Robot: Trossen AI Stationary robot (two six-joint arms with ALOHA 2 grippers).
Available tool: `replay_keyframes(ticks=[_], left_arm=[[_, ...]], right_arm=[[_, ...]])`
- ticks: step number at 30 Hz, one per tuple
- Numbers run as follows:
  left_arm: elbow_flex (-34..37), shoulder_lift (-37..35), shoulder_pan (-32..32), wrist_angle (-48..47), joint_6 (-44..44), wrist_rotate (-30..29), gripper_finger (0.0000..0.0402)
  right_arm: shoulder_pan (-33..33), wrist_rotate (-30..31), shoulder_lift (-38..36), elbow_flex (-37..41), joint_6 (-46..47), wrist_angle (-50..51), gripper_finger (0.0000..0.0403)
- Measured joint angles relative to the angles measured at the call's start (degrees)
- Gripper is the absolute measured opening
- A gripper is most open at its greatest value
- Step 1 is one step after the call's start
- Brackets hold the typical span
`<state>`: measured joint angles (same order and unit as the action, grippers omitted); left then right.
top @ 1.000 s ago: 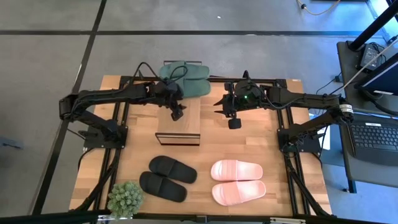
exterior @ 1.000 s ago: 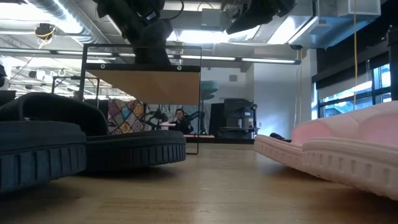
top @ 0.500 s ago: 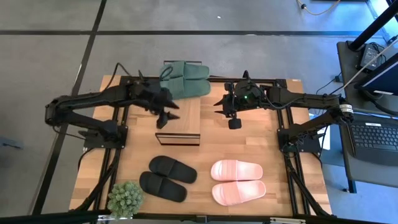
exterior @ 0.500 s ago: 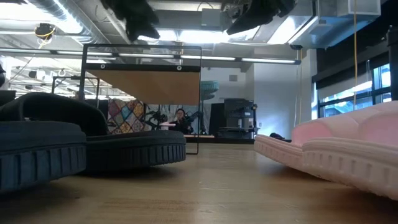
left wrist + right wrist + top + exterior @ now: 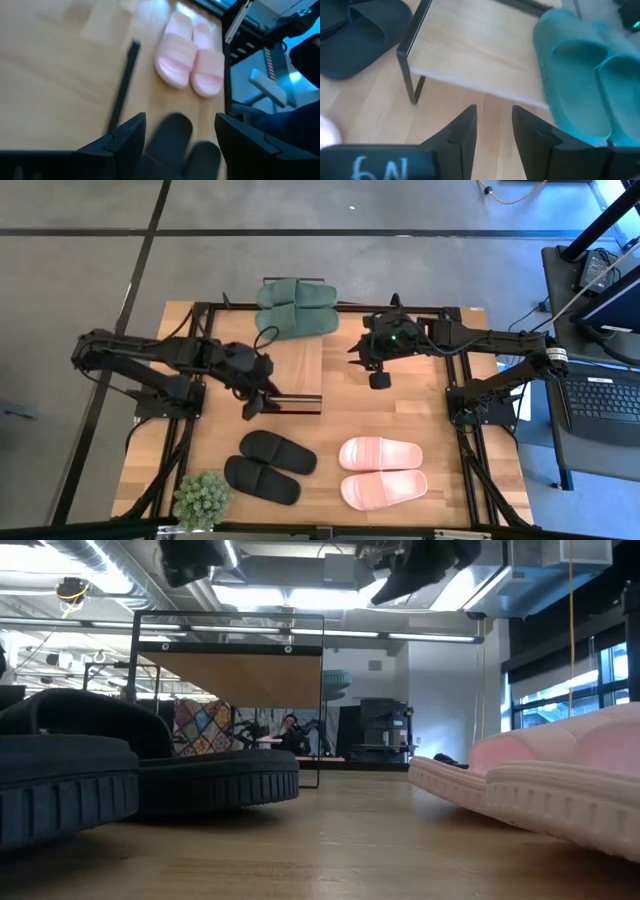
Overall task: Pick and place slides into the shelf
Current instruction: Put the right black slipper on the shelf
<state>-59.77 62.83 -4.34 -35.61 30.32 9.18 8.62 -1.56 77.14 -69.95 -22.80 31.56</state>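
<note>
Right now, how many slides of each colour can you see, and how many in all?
Dark green slides: 2, at the far end of the shelf
Black slides: 2, on the table
Pale pink slides: 2, on the table
Total: 6 slides

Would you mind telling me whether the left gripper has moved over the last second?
Yes. In the high view the left gripper has pulled back from over the shelf toward the black slides, open and empty.
</note>
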Motion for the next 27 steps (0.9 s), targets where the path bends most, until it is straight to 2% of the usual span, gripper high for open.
replay_keyframes(ticks=[4,9,17,22,27], left_arm=[[0.0,-1.0,-4.3,-4.2,7.2,-2.3,0.0228],[1.7,-4.3,-9.9,-7.5,14.5,-8.8,0.0228],[13.7,-14.6,-17.5,-6.6,31.9,-18.8,0.0228],[22.0,-18.1,-18.6,-1.4,41.1,-19.2,0.0228],[27.6,-18.3,-18.6,0.2,48.8,-17.5,0.0228]], right_arm=[[0.0,0.0,0.0,0.0,0.7,2.7,0.0125],[0.0,0.0,0.0,0.0,3.8,4.5,0.0125],[0.0,0.0,0.0,0.0,4.6,4.3,0.0125],[0.0,0.0,0.0,0.0,4.6,4.3,0.0125],[0.0,0.0,0.0,0.0,4.6,4.3,0.0125]])
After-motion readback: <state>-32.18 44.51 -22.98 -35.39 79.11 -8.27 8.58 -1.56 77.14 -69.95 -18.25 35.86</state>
